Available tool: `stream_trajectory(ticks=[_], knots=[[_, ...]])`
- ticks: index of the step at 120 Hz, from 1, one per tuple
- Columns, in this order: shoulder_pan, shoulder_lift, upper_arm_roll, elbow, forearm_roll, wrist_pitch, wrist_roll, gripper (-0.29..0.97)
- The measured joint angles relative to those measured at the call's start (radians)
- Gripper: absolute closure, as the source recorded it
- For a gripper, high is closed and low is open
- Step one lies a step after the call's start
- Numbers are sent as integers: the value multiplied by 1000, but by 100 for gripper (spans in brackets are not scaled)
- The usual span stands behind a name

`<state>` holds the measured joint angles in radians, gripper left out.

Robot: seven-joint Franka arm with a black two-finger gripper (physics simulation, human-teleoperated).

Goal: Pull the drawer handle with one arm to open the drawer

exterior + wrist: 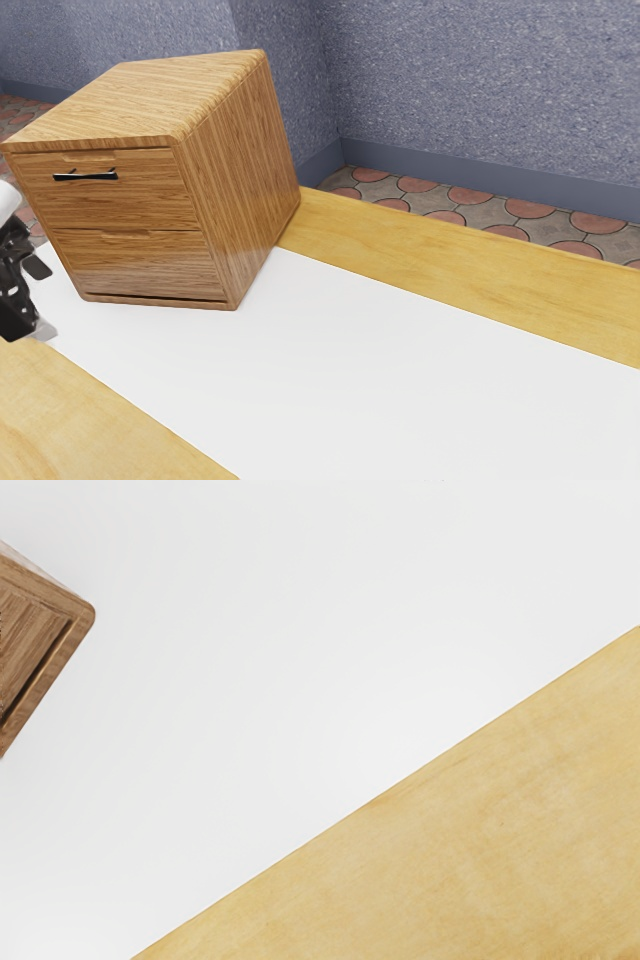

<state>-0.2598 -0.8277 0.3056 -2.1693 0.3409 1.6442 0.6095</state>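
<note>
Drawer point(130, 195) flush; handle point(85, 176) above end effector point(18, 300), grip indiscernible; broad white, wood-edged table point(350, 370); blue walls point(480, 70).

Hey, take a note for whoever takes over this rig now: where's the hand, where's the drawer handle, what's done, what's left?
Hand: at the exterior view's left edge, low in front of the cabinet, apart from the handle; open or shut cannot be read.
Things: black handle on the top drawer, higher than the hand; cabinet stands on the white table.
Done: nothing yet; the drawer front sits flush, shut.
Left: reach the handle, grip it, pull the drawer out.
</note>
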Motion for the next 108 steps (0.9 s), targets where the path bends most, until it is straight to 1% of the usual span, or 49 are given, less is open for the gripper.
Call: stream_trajectory(ticks=[8, 24, 31, 39, 46, 55, 71, 89, 98, 108], knots=[[1, 0, 23, 3, 13, 16, 97, 0], [-6, -2, 32, 20, 82, 33, 265, 0], [-64, -9, 77, 39, 124, 37, 328, 0], [-124, -12, 147, 58, 173, 41, 394, 0], [-145, -13, 194, 71, 200, 63, 452, 0], [-157, -15, 214, 75, 217, 103, 515, 0], [-250, -14, 289, 109, 238, 157, 571, 0], [-281, -14, 331, 128, 253, 195, 608, 0], [-314, -15, 369, 130, 271, 206, 620, 0], [-329, -14, 385, 130, 283, 213, 631, 0]])
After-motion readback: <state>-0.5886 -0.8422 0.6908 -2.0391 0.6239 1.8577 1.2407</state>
